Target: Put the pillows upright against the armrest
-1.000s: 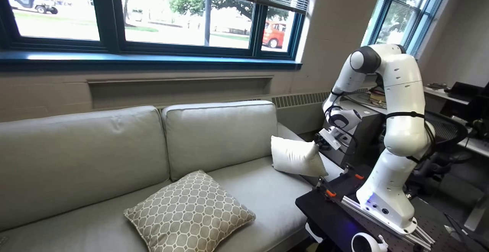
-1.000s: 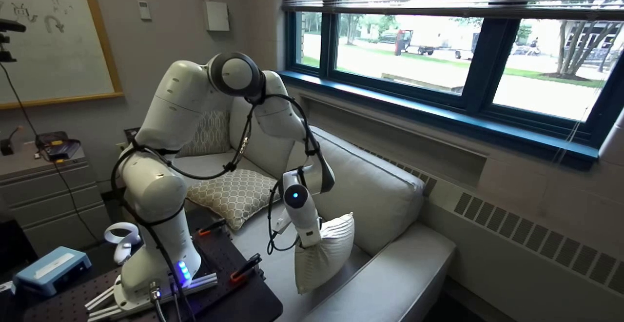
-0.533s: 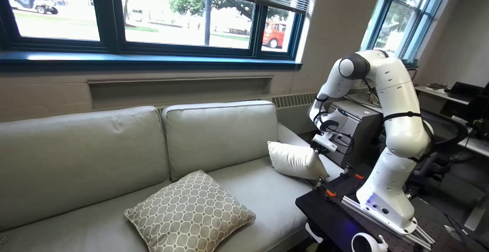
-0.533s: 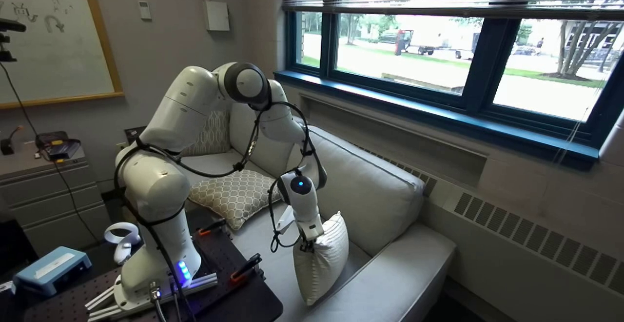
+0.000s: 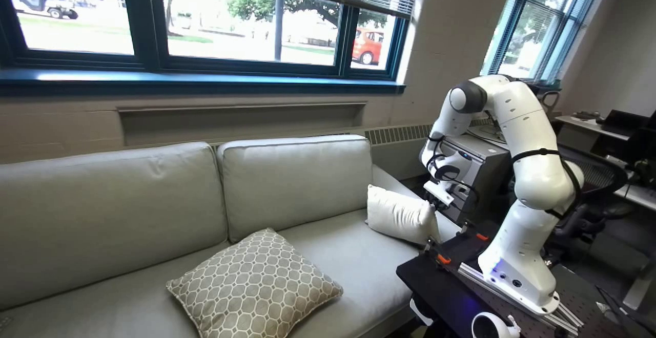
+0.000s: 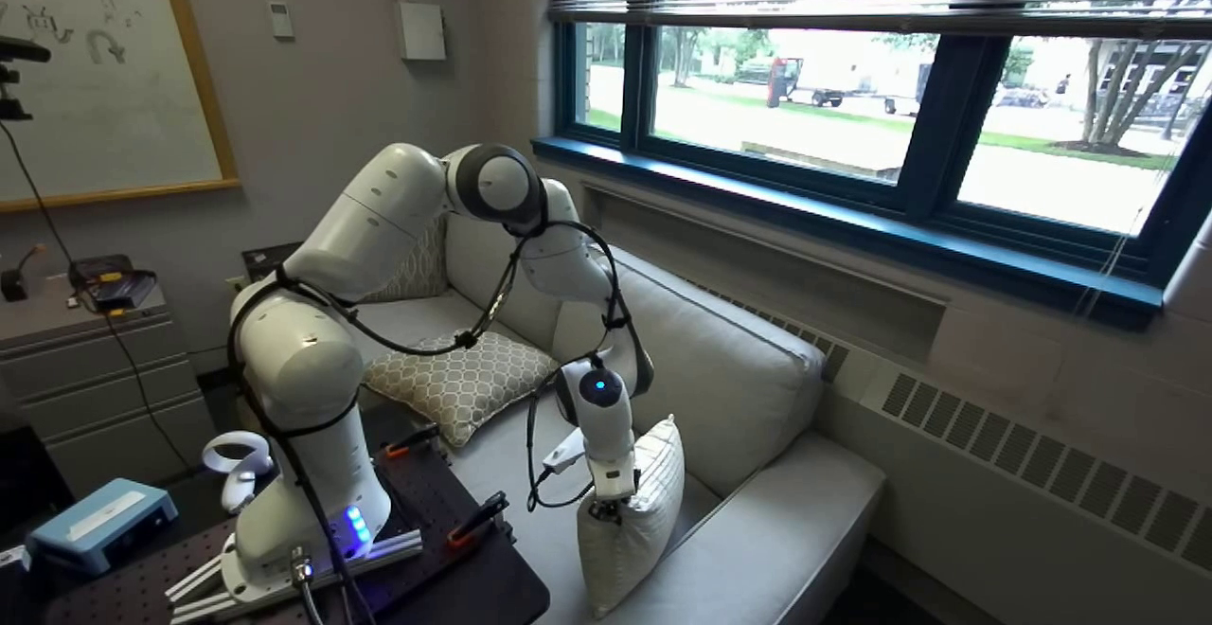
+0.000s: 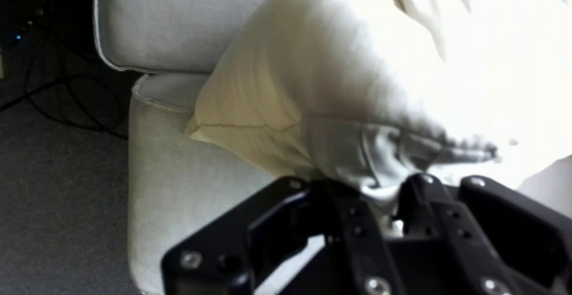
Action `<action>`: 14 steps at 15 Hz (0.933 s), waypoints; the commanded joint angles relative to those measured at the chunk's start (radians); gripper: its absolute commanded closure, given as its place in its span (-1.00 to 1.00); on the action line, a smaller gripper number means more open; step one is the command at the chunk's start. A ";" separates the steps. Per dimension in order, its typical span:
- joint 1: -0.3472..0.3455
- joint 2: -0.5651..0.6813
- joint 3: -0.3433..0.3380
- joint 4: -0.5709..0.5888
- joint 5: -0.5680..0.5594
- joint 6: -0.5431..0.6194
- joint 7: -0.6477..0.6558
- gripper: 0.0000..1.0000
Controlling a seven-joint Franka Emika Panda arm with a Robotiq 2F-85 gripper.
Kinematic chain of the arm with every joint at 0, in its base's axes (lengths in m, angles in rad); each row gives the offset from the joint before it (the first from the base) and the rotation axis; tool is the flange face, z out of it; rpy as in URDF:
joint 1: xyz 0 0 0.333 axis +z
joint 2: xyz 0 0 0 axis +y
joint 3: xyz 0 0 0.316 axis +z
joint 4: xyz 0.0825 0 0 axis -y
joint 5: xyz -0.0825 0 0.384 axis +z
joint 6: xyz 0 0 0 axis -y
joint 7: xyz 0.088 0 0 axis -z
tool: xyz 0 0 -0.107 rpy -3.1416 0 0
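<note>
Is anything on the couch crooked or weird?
Yes: the tan pillow lies flat on the seat instead of upright at the armrest, and the white pillow is scrunched where the gripper pinches it.

That arm (image 5: 529,133) is super glossy white, with dark grey joint rings (image 6: 463,182) and blue lights (image 6: 357,523) on the base (image 6: 265,535). Black cable (image 6: 466,339) strapped along it, black fingers (image 7: 367,250), shiny screws (image 7: 191,259).

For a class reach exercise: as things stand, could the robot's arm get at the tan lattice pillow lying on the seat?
Probably not yet: the gripper is pinching the cream-white pillow. Once it lets go, likely: nothing visible covers the tan lattice pillow.
</note>
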 commanded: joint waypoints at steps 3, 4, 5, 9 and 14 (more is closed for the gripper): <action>-0.082 0.004 -0.007 0.048 0.009 -0.059 0.207 0.77; -0.093 0.006 -0.007 0.056 0.020 -0.063 0.238 0.78; -0.104 0.011 -0.007 0.063 0.024 -0.070 0.274 0.78; -0.146 0.053 -0.018 0.088 0.006 -0.059 0.444 0.78; -0.243 0.070 0.021 0.111 -0.127 -0.082 0.620 0.78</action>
